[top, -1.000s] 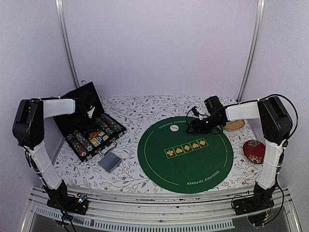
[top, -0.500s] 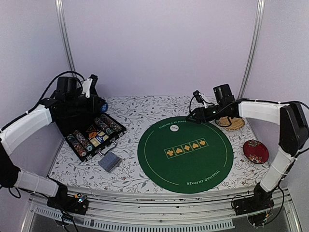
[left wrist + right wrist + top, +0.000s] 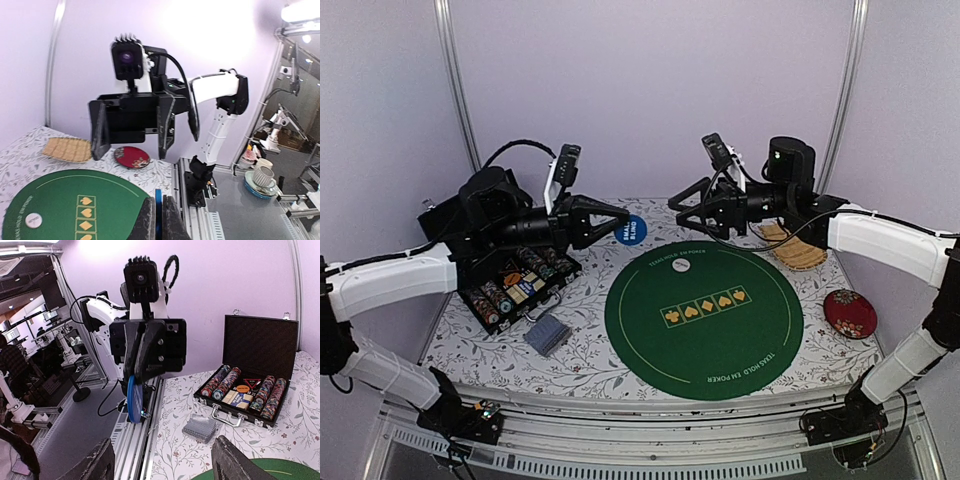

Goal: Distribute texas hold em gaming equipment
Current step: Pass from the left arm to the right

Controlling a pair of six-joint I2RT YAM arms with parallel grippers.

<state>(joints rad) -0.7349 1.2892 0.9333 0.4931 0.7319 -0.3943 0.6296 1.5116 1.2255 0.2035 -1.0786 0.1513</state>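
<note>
The left tool (image 3: 622, 226) pinches a blue disc (image 3: 633, 231) edge-on in mid-air; the right tool (image 3: 677, 213) faces it, fingers spread wide.
Both hang at upper centre of the top view, above the far part of the surface (image 3: 580, 370). A white disc (image 3: 681, 266) lies near the green mat's (image 3: 705, 335) top rim. At left, chip stacks (image 3: 222, 381) fill the open case (image 3: 260, 342), a card deck (image 3: 547, 334) just below it.
</note>
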